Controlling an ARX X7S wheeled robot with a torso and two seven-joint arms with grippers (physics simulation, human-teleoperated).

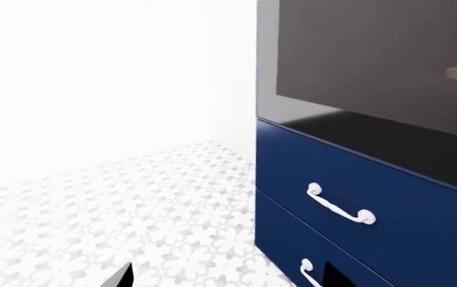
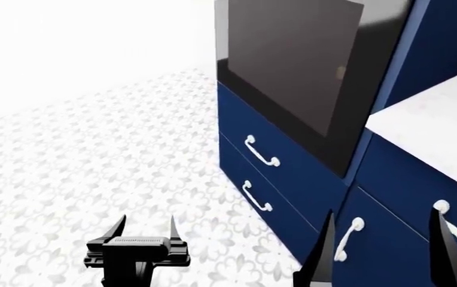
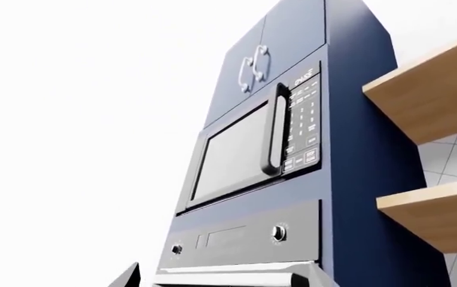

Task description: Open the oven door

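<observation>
Nearest the robot, low over the patterned floor [image 2: 93, 167], the left gripper [image 2: 145, 230] hangs spread and empty; the right gripper [image 2: 388, 245] also looks parted, its tips beside white drawer handles [image 2: 262, 151]. Farther up the navy cabinet stands the closed oven door [image 2: 292, 66]. Its silver bar handle [image 3: 228, 270], probably, barely shows, so a blind reach could catch a drawer pull or the microwave handle [image 3: 276, 128].

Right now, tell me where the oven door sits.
In the head view the oven door stands closed at upper centre, directly above two navy drawers with white handles, left of the white countertop.
</observation>
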